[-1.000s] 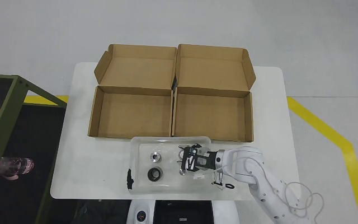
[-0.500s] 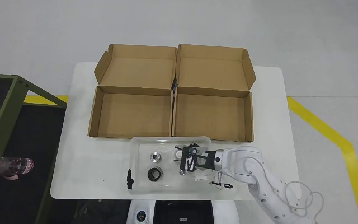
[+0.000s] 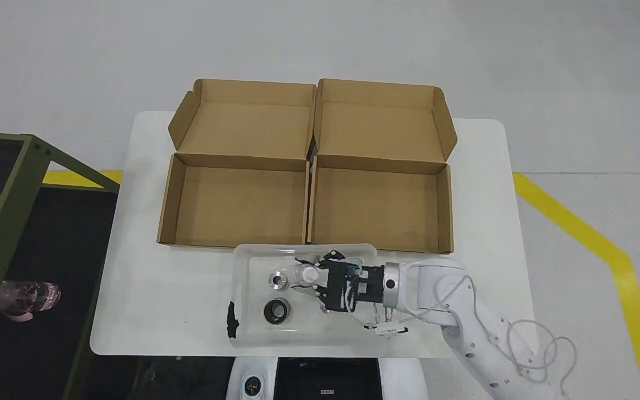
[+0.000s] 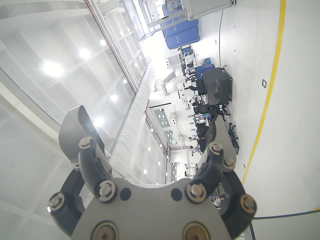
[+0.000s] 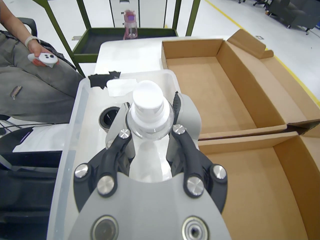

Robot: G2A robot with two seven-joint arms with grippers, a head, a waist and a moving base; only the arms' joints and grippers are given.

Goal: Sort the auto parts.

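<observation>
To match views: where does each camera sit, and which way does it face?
Top view: above the arms, looking down at table, cardboard boxes, clear bin; right arm shows.
Left wrist view: faces out across the room; open left gripper shows.
Right wrist view: faces along the bin; right gripper holds white cylindrical part.
Top and right wrist share bin, boxes, black ring.

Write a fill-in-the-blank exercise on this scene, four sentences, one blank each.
1. The round part in the right gripper is ____ in colour.
2. The ring lying in the clear bin is ____ in colour.
3. Both cardboard boxes are open and ____.
4. The left gripper is ____, holding nothing.

Missing words: white; black; empty; open.
</observation>
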